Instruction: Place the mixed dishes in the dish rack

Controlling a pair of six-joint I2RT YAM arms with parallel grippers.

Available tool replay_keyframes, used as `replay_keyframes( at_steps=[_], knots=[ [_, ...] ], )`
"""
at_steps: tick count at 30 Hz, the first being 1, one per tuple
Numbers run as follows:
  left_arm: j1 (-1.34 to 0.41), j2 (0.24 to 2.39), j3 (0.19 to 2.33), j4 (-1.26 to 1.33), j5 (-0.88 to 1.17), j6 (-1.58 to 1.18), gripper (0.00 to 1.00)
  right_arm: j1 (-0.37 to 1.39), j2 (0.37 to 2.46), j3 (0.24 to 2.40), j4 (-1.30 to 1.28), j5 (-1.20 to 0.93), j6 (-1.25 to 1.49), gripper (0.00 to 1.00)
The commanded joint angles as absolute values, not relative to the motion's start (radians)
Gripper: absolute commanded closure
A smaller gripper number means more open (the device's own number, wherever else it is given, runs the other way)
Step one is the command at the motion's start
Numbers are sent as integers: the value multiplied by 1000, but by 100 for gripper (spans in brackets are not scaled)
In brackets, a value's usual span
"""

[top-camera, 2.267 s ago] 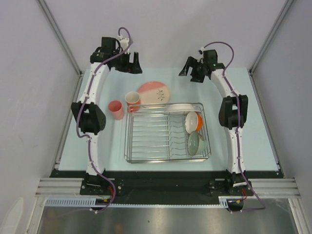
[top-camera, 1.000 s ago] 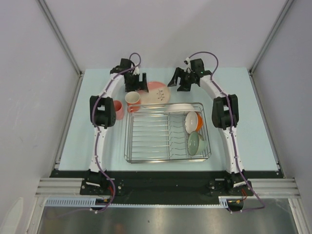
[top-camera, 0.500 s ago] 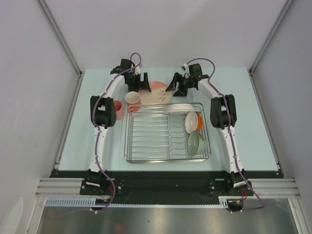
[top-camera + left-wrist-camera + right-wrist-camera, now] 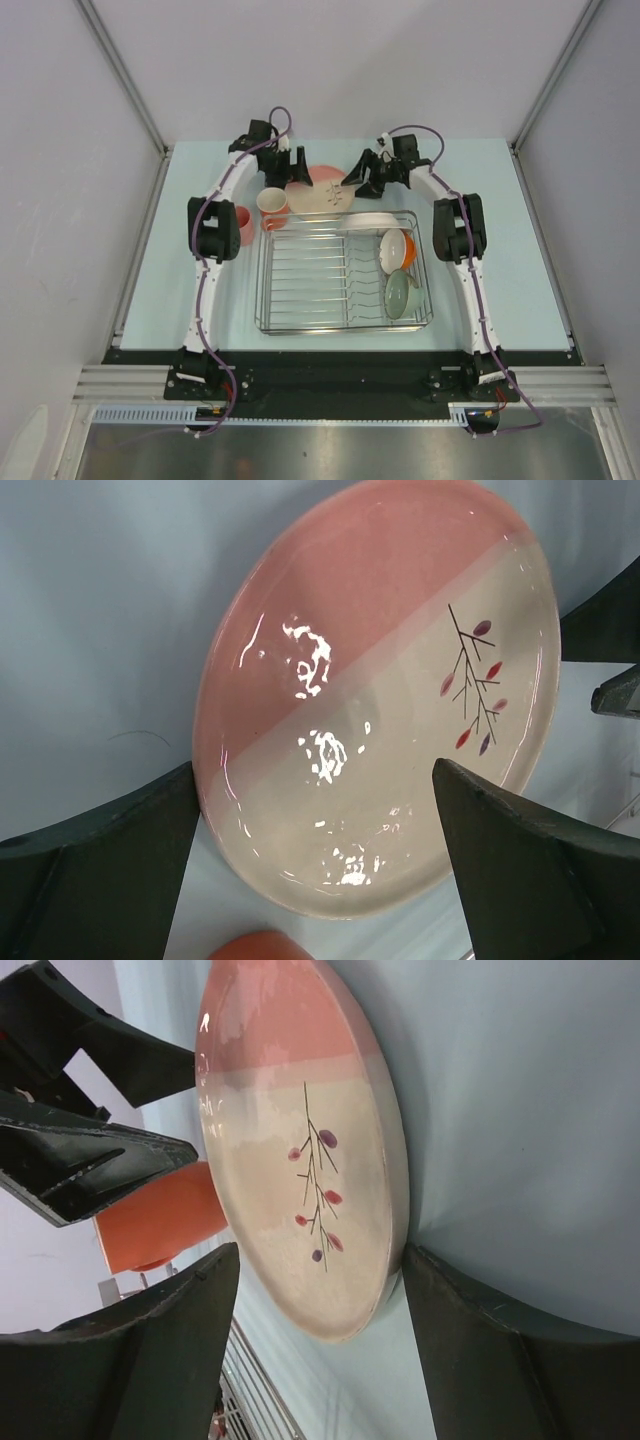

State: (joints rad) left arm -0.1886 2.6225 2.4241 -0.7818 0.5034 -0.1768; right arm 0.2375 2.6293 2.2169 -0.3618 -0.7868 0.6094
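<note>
The pink-and-cream plate (image 4: 322,196) lies on the table behind the dish rack (image 4: 300,290). My left gripper (image 4: 298,178) is open over the plate's left edge, and the plate (image 4: 380,690) fills the gap between its fingers (image 4: 100,870). My right gripper (image 4: 361,181) is open at the plate's right edge, with the rim (image 4: 300,1140) between its fingers (image 4: 500,1340). The orange mug (image 4: 272,204) stands left of the plate. The pink tumbler (image 4: 241,222) is partly hidden by my left arm. In the rack are the white shallow plate (image 4: 368,220), the orange bowl (image 4: 398,250) and the pale green bowl (image 4: 400,293).
The rack's back rim (image 4: 250,1400) runs close under the plate. My left gripper's fingers (image 4: 90,1165) show in the right wrist view, just across the plate. The mug (image 4: 262,946) sits near the left gripper.
Both grippers have moved inward and down to the pink-and-cream plate, one on each side. The dishes have not moved.
</note>
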Motion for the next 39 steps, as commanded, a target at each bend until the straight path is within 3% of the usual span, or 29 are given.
replay_keyframes(
  at_steps=[1, 6, 11, 17, 20, 21, 24, 31, 39],
  knots=[
    [-307, 2658, 2464, -736, 721, -244, 0, 301, 2651, 2163, -169, -903, 721, 29],
    [-342, 2686, 2490, -723, 747, -250, 0, 305, 2602, 2146, 24, -976, 808, 29],
    [-359, 2695, 2491, -701, 790, -275, 0, 305, 2608, 2145, 55, -983, 822, 29],
    [-364, 2691, 2488, -689, 811, -282, 0, 322, 2664, 2154, 63, -986, 845, 37],
    [-357, 2691, 2488, -689, 811, -281, 0, 321, 2677, 2177, 38, -991, 835, 55],
    [-356, 2691, 2488, -689, 811, -279, 0, 319, 2675, 2177, 35, -991, 834, 71],
    [-348, 2691, 2487, -686, 810, -278, 0, 305, 2668, 2175, 22, -989, 827, 100],
    [-322, 2648, 2484, -718, 799, -259, 0, 269, 2599, 2168, -38, -939, 744, 100],
    [-219, 2374, 2427, -739, 814, -272, 0, 192, 2502, 2241, -9, -873, 703, 100]
  ],
)
